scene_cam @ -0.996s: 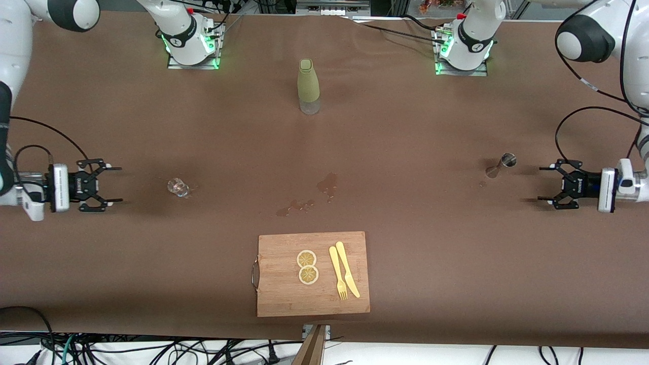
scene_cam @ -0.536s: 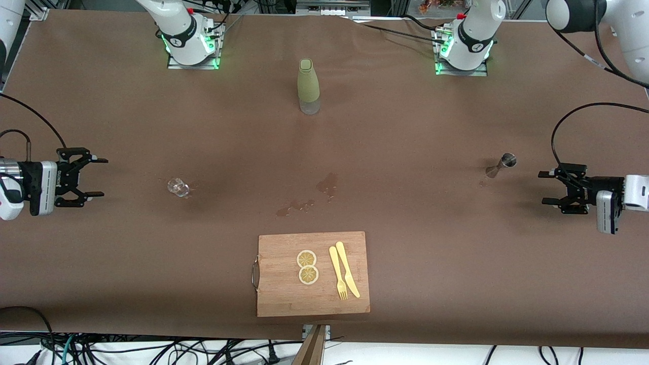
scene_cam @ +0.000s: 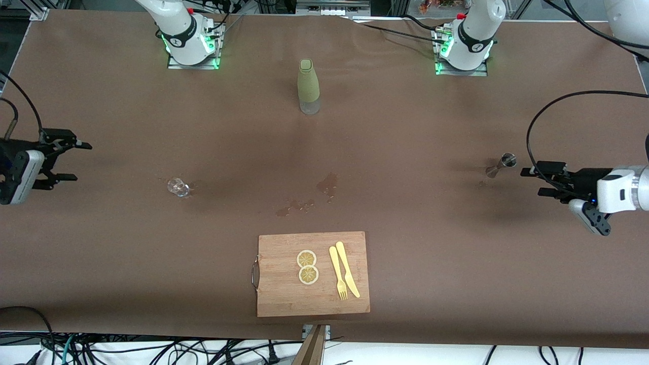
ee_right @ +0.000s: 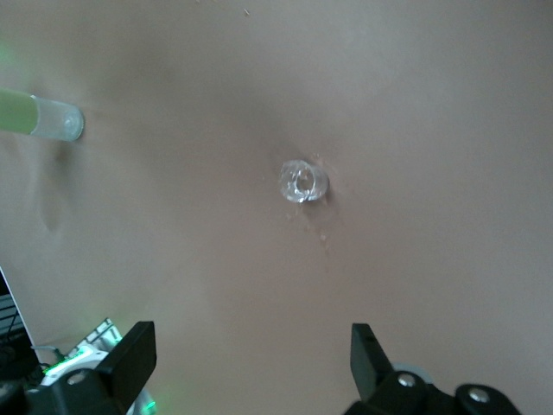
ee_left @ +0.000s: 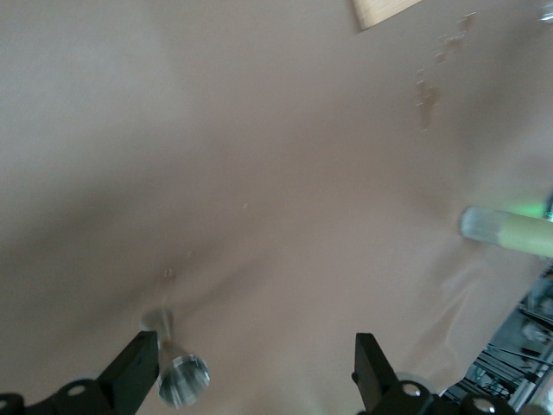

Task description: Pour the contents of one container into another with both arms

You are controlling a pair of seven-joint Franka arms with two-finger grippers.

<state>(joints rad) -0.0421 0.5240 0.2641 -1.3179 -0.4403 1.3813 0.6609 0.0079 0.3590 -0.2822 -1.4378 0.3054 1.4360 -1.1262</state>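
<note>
Both arms are out at the table's two ends. Right gripper hangs over the brown table at the right arm's end, fingers spread wide with nothing between them. A small clear glass stands well apart from it. Left gripper hovers at the left arm's end, fingers wide apart too and holding nothing, near a metal jigger that stands on the cloth. Toward the middle, wet spots mark the cloth. A green bottle stands upright between the two bases. Nearest the front camera lies a wooden cutting board carrying two lemon slices and a yellow fork and knife.
</note>
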